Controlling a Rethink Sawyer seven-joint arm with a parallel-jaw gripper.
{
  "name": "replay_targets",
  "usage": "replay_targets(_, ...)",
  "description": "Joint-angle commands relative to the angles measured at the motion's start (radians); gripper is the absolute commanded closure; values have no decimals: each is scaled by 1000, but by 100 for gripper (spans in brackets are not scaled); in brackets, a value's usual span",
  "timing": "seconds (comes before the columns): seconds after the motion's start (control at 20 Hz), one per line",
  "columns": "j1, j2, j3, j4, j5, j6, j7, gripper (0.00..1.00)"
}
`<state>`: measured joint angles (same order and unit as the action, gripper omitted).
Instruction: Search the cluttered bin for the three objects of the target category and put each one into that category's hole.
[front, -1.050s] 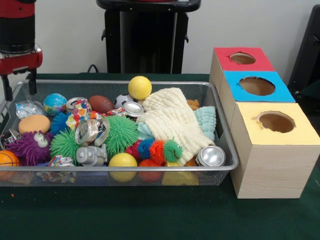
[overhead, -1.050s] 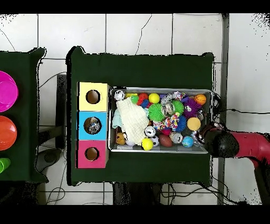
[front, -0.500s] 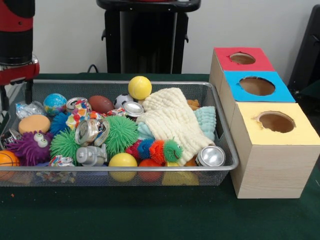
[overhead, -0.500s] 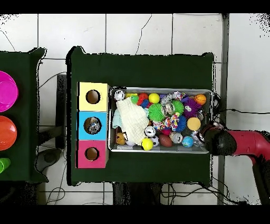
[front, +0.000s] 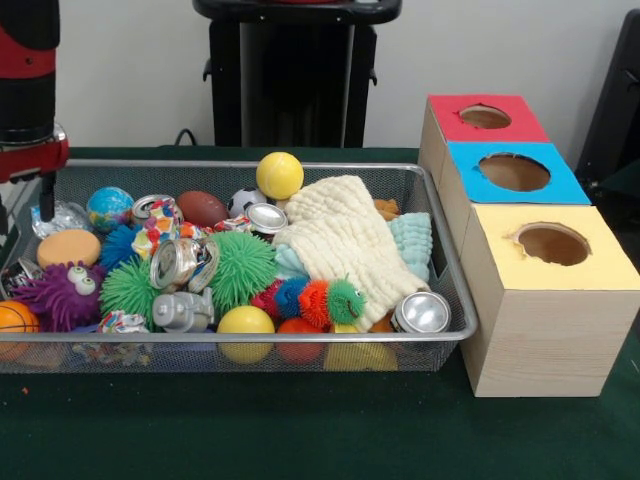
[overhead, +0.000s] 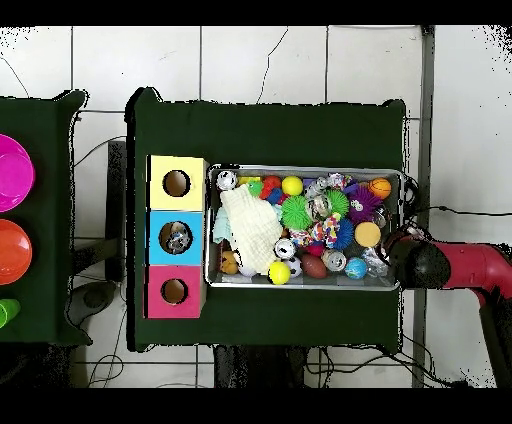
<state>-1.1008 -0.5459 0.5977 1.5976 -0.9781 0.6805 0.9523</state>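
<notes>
Three holed boxes (front: 520, 175) stand right of your wire mesh bin (front: 440, 250); your tool (front: 22, 212), prongs apart and empty, hangs over its left end. Overhead, the tool (overhead: 392, 252) sits at the bin's (overhead: 300, 284) right end, the clutter leftward.

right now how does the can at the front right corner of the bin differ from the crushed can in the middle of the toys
The front corner can keeps its round shape and lies against the bin's front wall beside the cream cloth. The crushed can is dented and crumpled, wedged between the green spiky balls. Both are shiny silver metal, lying with a round end toward the front camera.
</notes>
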Motion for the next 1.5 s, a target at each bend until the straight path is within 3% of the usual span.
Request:
replay_targets(0.05,2,102,18,-92,-55,-12,-211,0)
replay_targets(0.45,12,133,5,-94,-48,-10,-178,0)
replay_targets(0.8,-4,78,-2,-8,23,86,-191,0)
replay_targets(1.1,47,50,-87,-55,8,209,-182,0)
replay_targets(1.5,52,-8,-105,-48,11,292,-238,0)
